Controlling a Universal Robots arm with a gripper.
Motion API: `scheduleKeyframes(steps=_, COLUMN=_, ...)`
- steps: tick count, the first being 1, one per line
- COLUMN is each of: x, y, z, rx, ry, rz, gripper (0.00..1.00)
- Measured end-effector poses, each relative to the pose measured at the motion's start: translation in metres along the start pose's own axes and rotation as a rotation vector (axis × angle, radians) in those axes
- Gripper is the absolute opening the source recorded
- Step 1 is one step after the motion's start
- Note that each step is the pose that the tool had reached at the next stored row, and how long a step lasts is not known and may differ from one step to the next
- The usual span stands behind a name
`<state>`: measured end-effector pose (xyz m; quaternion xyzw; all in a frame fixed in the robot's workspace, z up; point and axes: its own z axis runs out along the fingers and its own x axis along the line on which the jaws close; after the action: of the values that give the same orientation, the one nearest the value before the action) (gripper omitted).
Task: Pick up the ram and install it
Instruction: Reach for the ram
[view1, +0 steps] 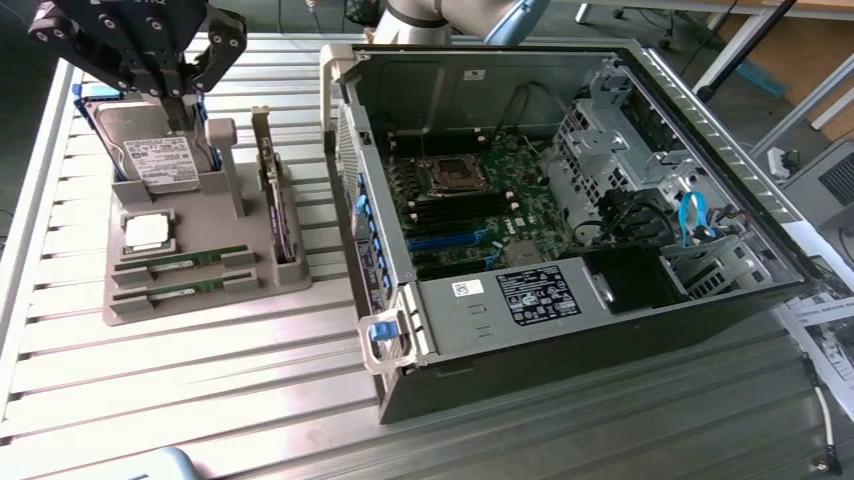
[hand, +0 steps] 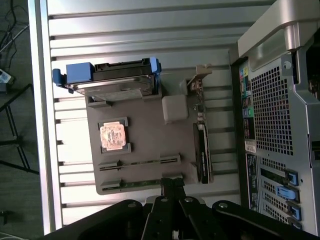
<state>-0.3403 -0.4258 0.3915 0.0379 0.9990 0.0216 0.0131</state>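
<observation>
Now, hand (view1: 171, 88) (hand: 170, 184): fingers pressed fully together with nothing between them; it hangs over the far end of the grey holder (view1: 254, 290) (hand: 145, 130), at the exterior view's left.
Hard drive (view1: 160, 150) (hand: 115, 85): stands leaning in the holder, with blue rails, under the hand.
CPU chip (view1: 147, 232) (hand: 112, 136): lies flat in a square pocket.
Ram (view1: 180, 262) (hand: 140, 162): lies in a long slot of the holder, just beside the CPU chip, well apart from the hand.
Second ram stick (view1: 167, 293) (hand: 142, 183): parallel, in the next slot.
Expansion card (view1: 278, 200) (hand: 201, 150): stands on edge along the holder's side toward the exterior view's right.
Computer case (view1: 441, 330) (hand: 275, 110): open, lying on the surface (view1: 200, 390) (hand: 125, 35), with the motherboard (view1: 494, 190) visible inside.
</observation>
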Motion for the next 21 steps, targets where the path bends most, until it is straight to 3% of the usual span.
scheduleKeyframes(steps=21, x=-0.0004, y=-0.0059, z=-0.0002, rx=0.0, ry=0.0, rz=0.0, gripper=0.11)
